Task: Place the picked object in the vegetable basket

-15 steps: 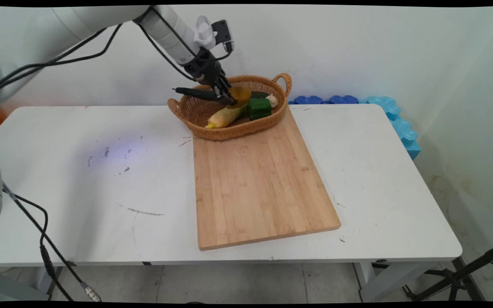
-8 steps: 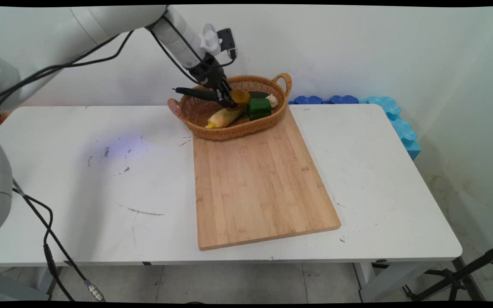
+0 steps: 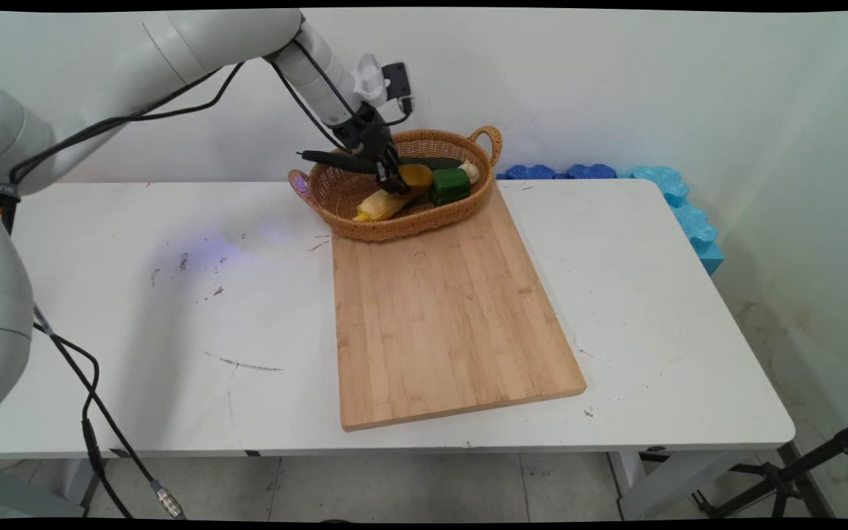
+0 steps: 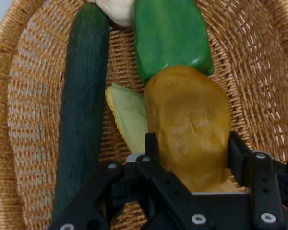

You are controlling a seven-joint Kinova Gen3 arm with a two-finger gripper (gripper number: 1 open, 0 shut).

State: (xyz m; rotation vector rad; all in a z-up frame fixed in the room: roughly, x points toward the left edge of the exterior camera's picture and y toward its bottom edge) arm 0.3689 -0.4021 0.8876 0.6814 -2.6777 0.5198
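Hand view: gripper (image 4: pixel 189 143) jaws clamped on a potato (image 4: pixel 187 120) inside the wicker basket (image 4: pixel 259 62).

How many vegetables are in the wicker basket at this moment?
5. The potato is between the gripper's fingers, over the corn cob. The green pepper lies beyond it, the cucumber beside them, the garlic at the far end. More may be hidden.

No legible text, labels, brands or numbers anywhere. A dark band on the arm's white link at the far left carries small lettering, too small to read.
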